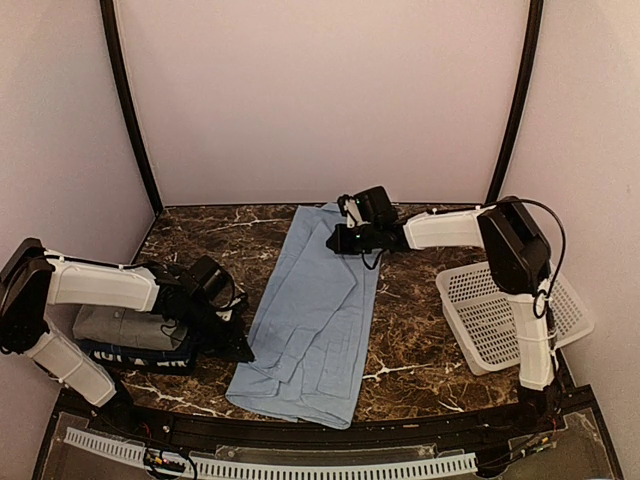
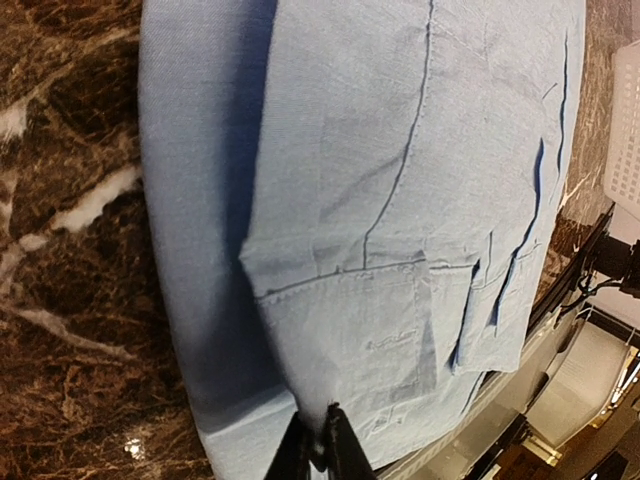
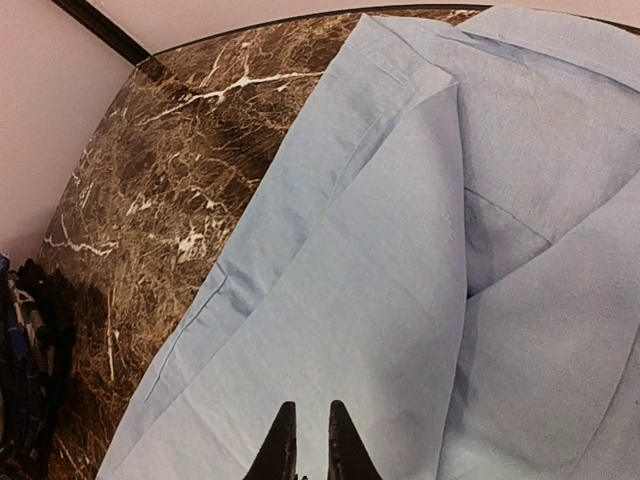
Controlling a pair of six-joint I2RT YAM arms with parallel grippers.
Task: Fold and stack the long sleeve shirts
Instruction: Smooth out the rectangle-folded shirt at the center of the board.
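The light blue shirt (image 1: 315, 320) lies flat, just left of the white basket (image 1: 470, 300). It looks soft and floppy, so pinch it at an edge. The left claw (image 2: 320, 445) is shut, at the shirt's side away from the basket. The right claw (image 3: 310, 425) shows a thin gap and looks empty.

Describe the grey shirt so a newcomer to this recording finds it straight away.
Start at the dark marble table's near left corner, by the left arm. There sits a small folded pile; the grey shirt is its top layer, on a dark navy shirt. Unlike the light blue shirt spread long down the middle, it is compact and grey.
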